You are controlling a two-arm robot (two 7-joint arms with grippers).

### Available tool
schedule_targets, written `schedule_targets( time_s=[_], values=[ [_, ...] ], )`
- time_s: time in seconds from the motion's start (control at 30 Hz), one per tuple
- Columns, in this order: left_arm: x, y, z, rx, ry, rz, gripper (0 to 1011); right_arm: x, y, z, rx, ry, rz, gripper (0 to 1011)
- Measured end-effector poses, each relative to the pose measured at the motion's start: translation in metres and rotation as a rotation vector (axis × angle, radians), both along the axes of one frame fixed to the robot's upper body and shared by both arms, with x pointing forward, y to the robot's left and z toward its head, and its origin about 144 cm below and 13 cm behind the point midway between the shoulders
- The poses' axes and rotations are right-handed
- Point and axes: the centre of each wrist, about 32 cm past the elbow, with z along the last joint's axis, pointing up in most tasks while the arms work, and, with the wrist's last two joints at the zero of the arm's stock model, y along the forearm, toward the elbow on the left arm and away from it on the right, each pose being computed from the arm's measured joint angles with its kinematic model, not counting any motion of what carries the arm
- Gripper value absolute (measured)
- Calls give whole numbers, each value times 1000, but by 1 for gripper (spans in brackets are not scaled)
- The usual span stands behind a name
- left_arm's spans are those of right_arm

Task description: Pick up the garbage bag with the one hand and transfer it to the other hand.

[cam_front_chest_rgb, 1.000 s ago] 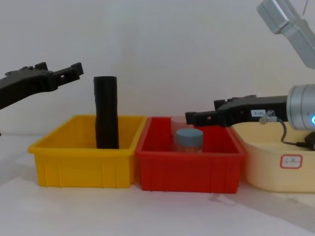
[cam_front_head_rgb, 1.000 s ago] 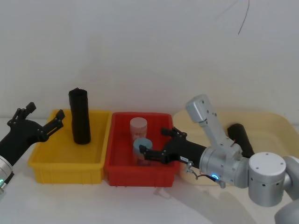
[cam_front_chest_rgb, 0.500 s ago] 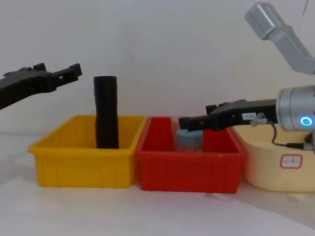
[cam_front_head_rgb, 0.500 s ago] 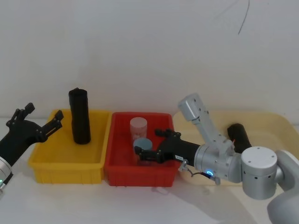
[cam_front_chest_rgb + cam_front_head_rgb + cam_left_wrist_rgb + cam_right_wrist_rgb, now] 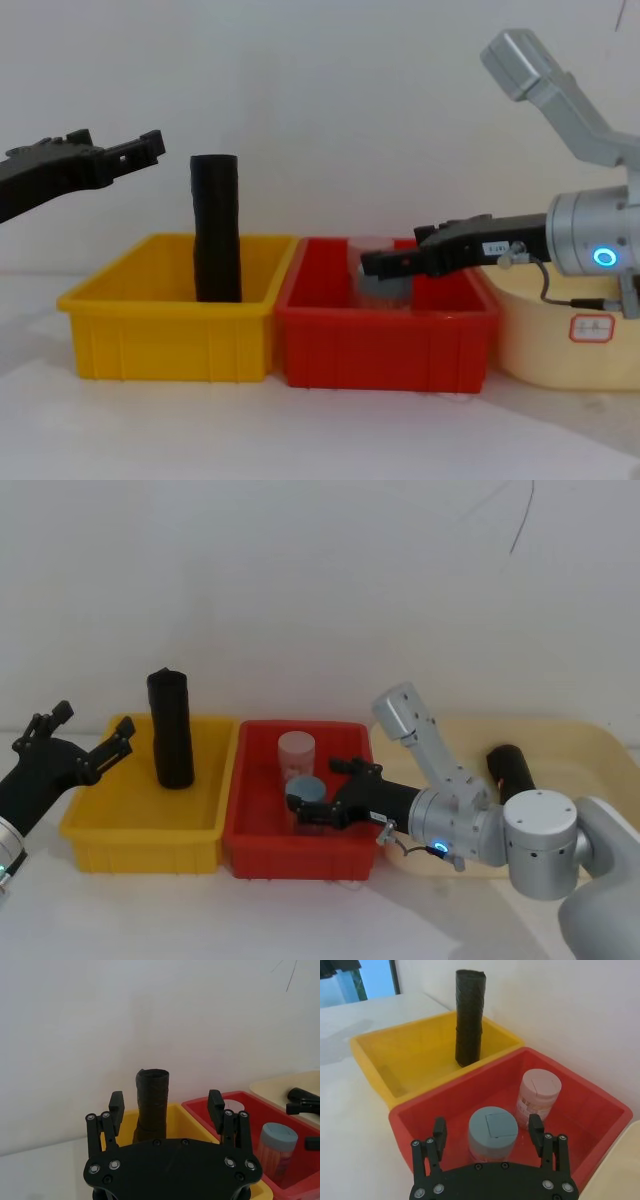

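1. Your left gripper point(image 5: 85, 750) hangs spread and empty, with the bag point(image 5: 171, 729) just ahead of its fingertips in the yellow bin point(image 5: 140, 825).
2. Right gripper point(image 5: 325, 793), also spread, sits over the red bin point(image 5: 300, 855), straddling the blue jar point(image 5: 493, 1133).
3. Risk: a glancing finger could topple the bag.
4. Bag is upright, with its long axis vertical.

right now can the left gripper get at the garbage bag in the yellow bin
Probably yes. The left gripper is open and faces the garbage bag, which stands upright in the yellow bin, well above its rim. Nothing stands between them, and the right gripper is over the red bin.
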Motion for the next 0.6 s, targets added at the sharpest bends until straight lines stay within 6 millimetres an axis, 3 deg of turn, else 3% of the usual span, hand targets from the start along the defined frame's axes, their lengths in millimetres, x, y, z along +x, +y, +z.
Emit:
schedule_targets(
  time_s=[0.6],
  values=[
    [0,0,0,0,0,0,1000,15,1,-11,-14,36,-9,1000]
  ],
)
